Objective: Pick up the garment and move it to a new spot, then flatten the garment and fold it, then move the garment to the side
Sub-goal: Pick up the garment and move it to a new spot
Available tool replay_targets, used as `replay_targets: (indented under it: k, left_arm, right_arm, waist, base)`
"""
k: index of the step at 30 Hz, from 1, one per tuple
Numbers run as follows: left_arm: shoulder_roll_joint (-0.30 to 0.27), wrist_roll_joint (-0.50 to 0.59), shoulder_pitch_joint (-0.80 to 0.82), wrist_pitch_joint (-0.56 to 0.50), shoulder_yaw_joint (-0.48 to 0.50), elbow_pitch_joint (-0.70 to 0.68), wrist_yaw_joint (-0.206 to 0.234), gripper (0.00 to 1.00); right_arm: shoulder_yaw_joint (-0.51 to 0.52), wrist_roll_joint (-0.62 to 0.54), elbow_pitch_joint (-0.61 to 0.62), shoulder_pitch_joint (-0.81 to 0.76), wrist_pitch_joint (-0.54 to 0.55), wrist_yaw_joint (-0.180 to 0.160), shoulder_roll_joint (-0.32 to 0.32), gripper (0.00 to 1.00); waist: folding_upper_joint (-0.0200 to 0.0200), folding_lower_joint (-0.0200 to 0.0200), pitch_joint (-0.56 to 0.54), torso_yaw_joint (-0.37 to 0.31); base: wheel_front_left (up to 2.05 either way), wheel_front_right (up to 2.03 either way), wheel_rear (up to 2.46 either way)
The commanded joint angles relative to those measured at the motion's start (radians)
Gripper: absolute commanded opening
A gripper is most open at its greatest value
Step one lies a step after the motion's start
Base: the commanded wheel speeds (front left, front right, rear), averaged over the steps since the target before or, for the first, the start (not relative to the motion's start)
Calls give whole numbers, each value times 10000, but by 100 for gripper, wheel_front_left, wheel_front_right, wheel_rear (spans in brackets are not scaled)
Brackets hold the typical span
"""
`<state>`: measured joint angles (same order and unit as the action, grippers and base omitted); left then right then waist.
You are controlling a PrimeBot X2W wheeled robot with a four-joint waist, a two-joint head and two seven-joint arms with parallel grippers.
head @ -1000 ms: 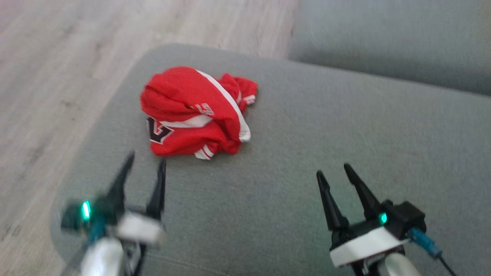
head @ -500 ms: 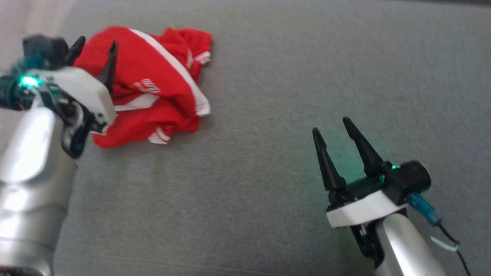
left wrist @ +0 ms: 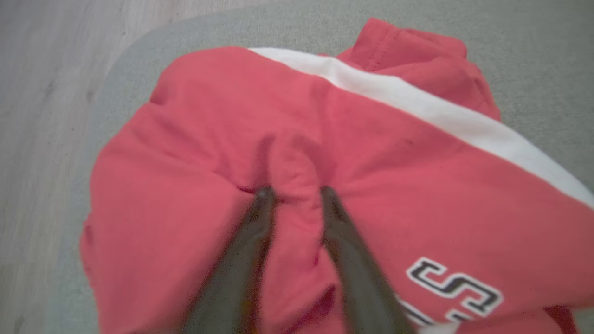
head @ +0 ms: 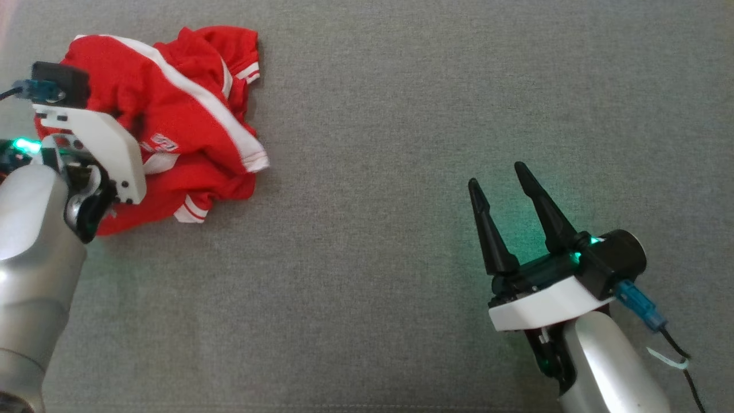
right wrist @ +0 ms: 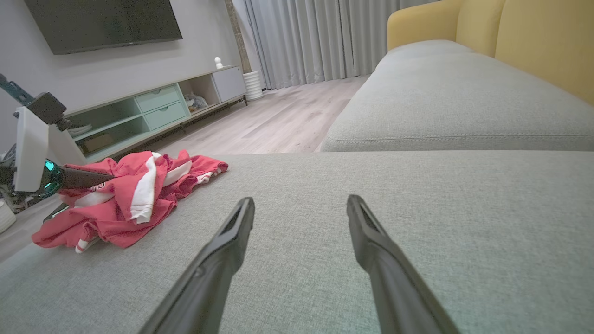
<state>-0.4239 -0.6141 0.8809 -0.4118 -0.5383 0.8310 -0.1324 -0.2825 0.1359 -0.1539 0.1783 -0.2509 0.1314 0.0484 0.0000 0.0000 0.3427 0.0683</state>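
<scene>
Grey woven upholstery of a sofa seat [head: 367, 275] spread under both arms. Nearest, at the lower right of the head view, the right gripper [head: 496, 174] hung over bare cushion with its two dark fingers spread wide and nothing between them. A green light glowed at its base, and a blue plug with a thin black cable [head: 671, 344] hung off its side. It stood well apart from the garment [head: 195, 120].

Further off on the left, the garment lay crumpled in a heap near the seat's rounded left corner. It was red cloth with a broad white stripe, striped cuffs and some outlined lettering. The left arm's silver forearm and white wrist housing [head: 106, 146] covered the heap's left part in the head view. In the left wrist view, the left gripper [left wrist: 296, 190] pressed down into the red cloth. Its fingers had drawn in close and pinched a raised fold of fabric between their tips.

Beyond the heap came pale wooden floor [right wrist: 278, 120]. A second grey seat [right wrist: 455, 93] with a yellow backrest [right wrist: 538, 41] lay to the right. Farthest back stood a low cabinet [right wrist: 153, 109] with pale green drawers, a dark television [right wrist: 102, 23] on the wall above it, and grey curtains [right wrist: 315, 41].
</scene>
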Motion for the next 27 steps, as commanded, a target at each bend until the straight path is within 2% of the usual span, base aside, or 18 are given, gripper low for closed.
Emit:
replay_targets:
  k: [1, 4, 5, 10, 14, 21, 27]
  left_arm:
    - [-687, -106, 468, 283, 139, -290, 18, 0]
    - [-819, -225, 651, 1229, 4, -462, 18, 0]
    - [-860, -186, 821, 2103, 0, -552, 18, 0]
    - [-775, 42, 1234, 4585, 266, -863, 29, 0]
    - [-627, 90, 1299, 5746, 309, -1440, 26, 0]
    - [-395, -169, 1013, 5703, -241, -2935, 21, 0]
    - [-74, -313, 564, 5203, -810, -4506, 59, 0]
  right_arm:
    - [-195, 86, 359, 243, -109, -7, 18, 100]
    - [-138, 116, 317, 220, -109, -7, 18, 100]
    - [-112, 137, 267, 188, -109, -7, 18, 100]
    - [-65, 262, 183, 100, -109, -7, 18, 100]
    - [9, 463, 110, -101, -109, -7, 18, 100]
    - [67, 769, 34, -359, -109, -7, 18, 100]
    - [91, 905, 200, -242, -109, -7, 18, 100]
  waist:
    - [0, 0, -27, -6]
    - [0, 0, -156, 31]
    - [0, 0, -307, 51]
    - [0, 0, -917, 81]
    - [0, 0, -1525, 104]
    - [0, 0, -2059, 64]
    - [0, 0, -2059, -511]
  base:
    - [0, 0, 0]
    - [0, 0, 0]
    - [0, 0, 0]
    - [0, 0, 0]
    - [0, 0, 0]
    - [0, 0, 0]
    - [0, 0, 0]
